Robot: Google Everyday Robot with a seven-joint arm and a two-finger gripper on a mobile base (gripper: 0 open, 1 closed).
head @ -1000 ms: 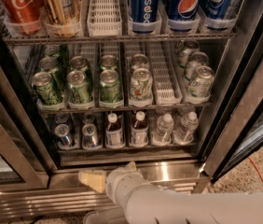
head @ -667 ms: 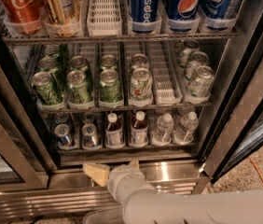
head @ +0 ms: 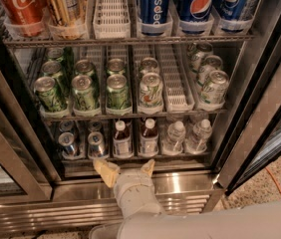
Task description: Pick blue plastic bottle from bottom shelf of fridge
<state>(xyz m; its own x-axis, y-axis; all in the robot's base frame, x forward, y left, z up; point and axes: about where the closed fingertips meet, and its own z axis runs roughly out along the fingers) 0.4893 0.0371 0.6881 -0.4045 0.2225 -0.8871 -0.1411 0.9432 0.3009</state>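
Two small bottles with white caps, dark reddish-brown necks and pale labels stand side by side on the bottom shelf (head: 130, 159) of the fridge (head: 240, 128): the left one (head: 122, 139) and the right one (head: 148, 137). Either fits the blue plastic bottle. My gripper (head: 126, 169) is open just in front of the shelf's steel lip, below these two bottles, touching neither. Its left finger (head: 105, 171) sits below the silver can just left of the left bottle and its right finger (head: 148, 167) below the right one.
Silver cans (head: 68, 143) stand left of the bottles and clear water bottles (head: 174, 137) right of them. Green cans (head: 117, 89) fill the rack above, with Pepsi cans (head: 154, 6) on top. The open glass door (head: 275, 113) stands at right, and the steel base grille (head: 56, 215) is below.
My gripper has moved up and to the right, from over the steel sill to the front lip of the bottom shelf. Both fingers now show, spread apart.
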